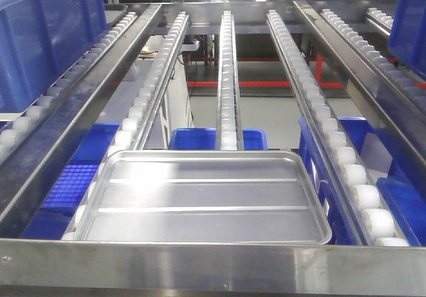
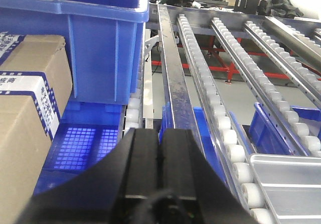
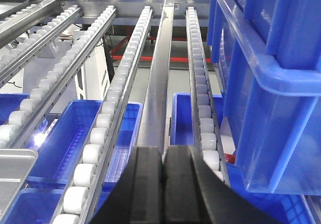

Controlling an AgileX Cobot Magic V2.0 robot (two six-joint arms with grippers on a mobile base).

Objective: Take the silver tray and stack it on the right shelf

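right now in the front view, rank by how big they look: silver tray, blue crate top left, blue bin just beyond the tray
1. silver tray
2. blue crate, though the frame cuts it off
3. blue bin, partly hidden

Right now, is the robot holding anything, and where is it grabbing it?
Nothing. The left tool and the right tool are both shut with nothing between them, and the silver tray lies free on the rollers in front.
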